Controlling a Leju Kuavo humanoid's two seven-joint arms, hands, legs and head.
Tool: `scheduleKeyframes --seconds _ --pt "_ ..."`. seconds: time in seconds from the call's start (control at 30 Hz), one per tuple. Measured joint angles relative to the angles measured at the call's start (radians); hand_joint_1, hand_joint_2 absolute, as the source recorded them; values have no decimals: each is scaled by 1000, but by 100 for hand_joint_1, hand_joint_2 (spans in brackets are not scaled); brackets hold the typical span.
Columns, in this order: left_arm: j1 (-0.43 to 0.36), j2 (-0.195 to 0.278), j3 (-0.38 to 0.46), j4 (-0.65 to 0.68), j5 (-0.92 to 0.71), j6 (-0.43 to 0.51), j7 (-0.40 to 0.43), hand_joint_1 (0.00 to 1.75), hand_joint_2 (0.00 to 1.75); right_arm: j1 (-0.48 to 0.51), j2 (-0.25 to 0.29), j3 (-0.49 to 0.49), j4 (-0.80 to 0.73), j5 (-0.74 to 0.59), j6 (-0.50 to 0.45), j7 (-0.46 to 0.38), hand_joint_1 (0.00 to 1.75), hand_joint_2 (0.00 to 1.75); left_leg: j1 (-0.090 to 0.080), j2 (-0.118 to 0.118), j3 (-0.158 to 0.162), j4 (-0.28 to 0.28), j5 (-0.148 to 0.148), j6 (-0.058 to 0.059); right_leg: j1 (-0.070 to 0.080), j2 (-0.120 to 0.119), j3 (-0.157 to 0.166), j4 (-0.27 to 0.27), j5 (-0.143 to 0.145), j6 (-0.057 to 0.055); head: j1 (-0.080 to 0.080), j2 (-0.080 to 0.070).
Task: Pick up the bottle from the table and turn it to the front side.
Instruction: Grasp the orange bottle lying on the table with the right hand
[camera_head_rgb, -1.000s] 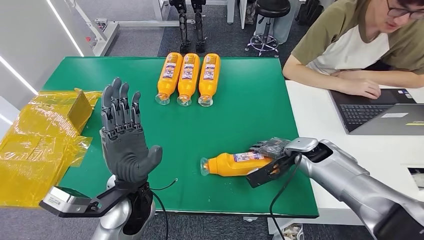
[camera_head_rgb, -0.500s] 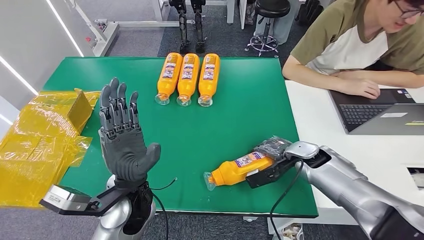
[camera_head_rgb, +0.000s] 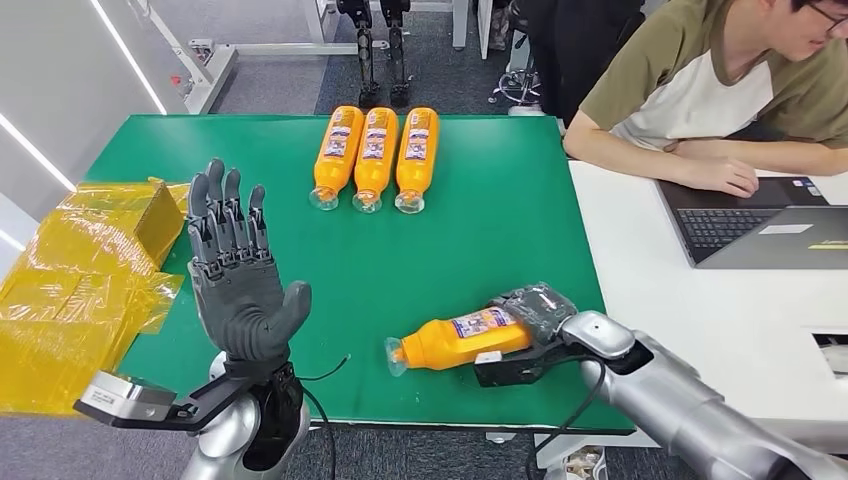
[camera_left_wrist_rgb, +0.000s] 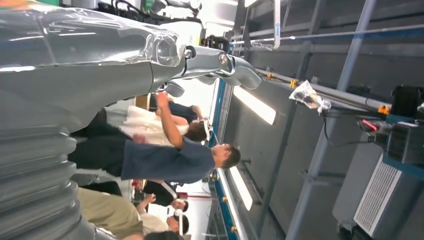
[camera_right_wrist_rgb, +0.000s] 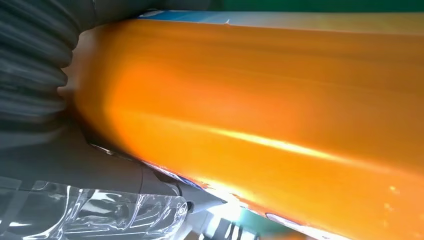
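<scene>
The orange bottle (camera_head_rgb: 463, 340) lies near the front edge of the green surface (camera_head_rgb: 450, 240), its base wrapped by the right hand (camera_head_rgb: 525, 335) and its clear cap end pointing toward the robot's left. The hand is clamped on the bottle: dark fingers (camera_head_rgb: 535, 303) curl over the top of the base while the thumb side sits beneath it, and the right wrist view shows the orange body (camera_right_wrist_rgb: 260, 115) pressed right against the hand's ribbed cover. A second ago the bottle lay flat with its axis running across the surface; half a second ago the cap end had dipped toward the front edge; now the whole bottle has shifted slightly toward the robot's left, the neck sits a little higher, and the label (camera_head_rgb: 483, 322) faces up and toward the camera. Whether it has actually left the surface cannot be told. I judge that the pick-and-rotate step is under way and that the printed face is coming round, though it still needs to be squared up.

The left hand (camera_head_rgb: 235, 275) stands raised over the left part of the surface, palm toward the camera, fingers apart and holding nothing; it has drifted a touch leftward in the last second. Three matching bottles (camera_head_rgb: 375, 155) lie side by side at the far edge, well apart from the held one. Yellow crinkled wrapping (camera_head_rgb: 80, 280) lies off the left side. At the adjoining white desk (camera_head_rgb: 650, 260) a person (camera_head_rgb: 720, 90) rests an arm beside a laptop (camera_head_rgb: 760, 220).
</scene>
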Motion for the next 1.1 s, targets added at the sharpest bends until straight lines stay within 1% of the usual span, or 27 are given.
scheduleKeyframes --seconds 0.1,0.23,0.33,0.47,0.57,0.7,0.77,0.93,1.0,1.1 --pt "9 0 0 0 0 11 0 0 175 77 22 -105 -85 -15 -90 16 175 175 0 0 -1 0 0 0 0 0 -1 0 0 0 0 0" --pt "13 -1 0 0 -3 20 0 0 175 158 51 -223 -190 -37 -174 10 175 175 1 -3 -2 0 0 0 1 -3 -2 0 -1 0 0 0" --pt "14 -1 0 0 -3 23 0 0 175 199 66 -287 -247 -40 -190 7 175 175 0 -4 -3 0 0 0 1 -3 -2 0 -1 0 0 0" --pt "14 -1 0 0 -3 24 0 0 175 229 72 -333 -288 -46 -197 5 175 175 0 -4 -3 0 0 0 0 -3 -2 0 -1 0 0 0" --pt "14 -1 0 0 -4 28 0 0 175 257 85 -366 -318 -75 -237 -15 175 175 0 -4 -3 0 0 0 0 -4 -2 0 -1 0 0 0" --pt "14 -1 -3 0 -7 39 1 0 175 348 141 -453 -421 -169 -377 -75 175 175 0 -4 -4 0 0 0 0 -4 -3 0 -2 -1 0 0" --pt "13 -2 -9 1 -6 39 8 0 175 404 176 -492 -486 -201 -422 -89 175 175 0 -4 -4 0 0 -1 0 -4 -3 0 -3 -1 0 0" --pt "10 2 -37 14 32 -31 50 0 175 520 256 -548 -620 -238 -454 -97 175 175 0 -3 -4 -1 -1 -1 0 -3 -4 0 -4 -1 0 0" --pt "10 4 -47 20 39 -46 58 0 175 545 276 -559 -652 -242 -455 -97 175 175 0 -3 -4 -1 -1 -1 0 -3 -4 0 -4 -1 0 0" --pt "9 5 -52 24 42 -56 65 0 175 564 293 -571 -681 -245 -455 -98 175 175 0 -3 -4 -1 -1 -1 0 -2 -4 0 -3 -1 0 0"
